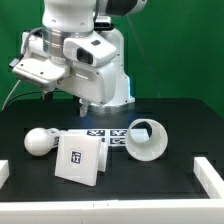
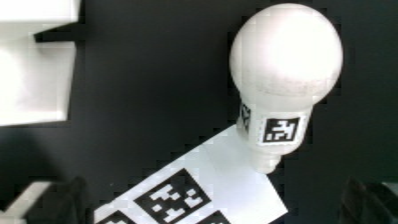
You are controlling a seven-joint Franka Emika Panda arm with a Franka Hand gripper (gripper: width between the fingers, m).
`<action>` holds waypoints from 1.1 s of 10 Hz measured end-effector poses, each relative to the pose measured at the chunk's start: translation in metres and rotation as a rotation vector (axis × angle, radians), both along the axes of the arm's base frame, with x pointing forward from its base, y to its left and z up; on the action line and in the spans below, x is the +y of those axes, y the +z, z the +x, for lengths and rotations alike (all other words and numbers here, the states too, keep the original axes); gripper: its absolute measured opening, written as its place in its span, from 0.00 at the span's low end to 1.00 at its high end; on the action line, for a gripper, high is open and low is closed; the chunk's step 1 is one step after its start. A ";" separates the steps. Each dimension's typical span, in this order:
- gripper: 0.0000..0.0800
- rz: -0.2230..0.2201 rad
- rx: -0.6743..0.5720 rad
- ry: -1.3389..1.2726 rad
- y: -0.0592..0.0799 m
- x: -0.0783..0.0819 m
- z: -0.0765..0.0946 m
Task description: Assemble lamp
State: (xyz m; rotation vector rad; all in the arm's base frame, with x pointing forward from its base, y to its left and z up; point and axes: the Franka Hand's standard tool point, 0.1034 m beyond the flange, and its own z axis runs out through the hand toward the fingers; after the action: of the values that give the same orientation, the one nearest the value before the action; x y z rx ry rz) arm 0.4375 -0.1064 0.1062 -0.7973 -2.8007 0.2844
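Beneath the gripper (image 2: 210, 205), the bulb (image 2: 294, 50) lies on its side. Its tagged stem runs back toward me and ends on the marker board. In the wrist view I see the fingertips only as dark blurs, set wide apart with nothing pinched, so I read the gripper as spread and empty, hanging above the parts.

I judge this an early step. The three parts are loose and nothing is joined. The shade (image 1: 148, 138) lies on its side well away from the gripper, beyond the base, with its open mouth showing.

The next move, I think, is to take either the base or the bulb. If the bulb, I would need to descend straight over it and close across the stem, not the round head, which looks likely to slip. Touching the base should not drag the stem with it.

The worktop (image 1: 150, 198) is matte black, with low white rails (image 1: 207, 176) at its edges. The marker board (image 1: 112, 135) lies flat behind the base. A green backdrop (image 1: 190, 40) closes the room.
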 end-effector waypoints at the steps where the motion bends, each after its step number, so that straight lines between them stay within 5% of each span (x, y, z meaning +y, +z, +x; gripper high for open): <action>1: 0.87 0.000 0.000 -0.001 0.000 0.000 0.000; 11: 0.87 0.065 0.149 -0.037 -0.012 0.006 -0.009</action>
State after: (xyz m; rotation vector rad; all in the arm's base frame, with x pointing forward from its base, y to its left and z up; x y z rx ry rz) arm 0.4289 -0.0999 0.0939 -0.7787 -2.6391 0.2359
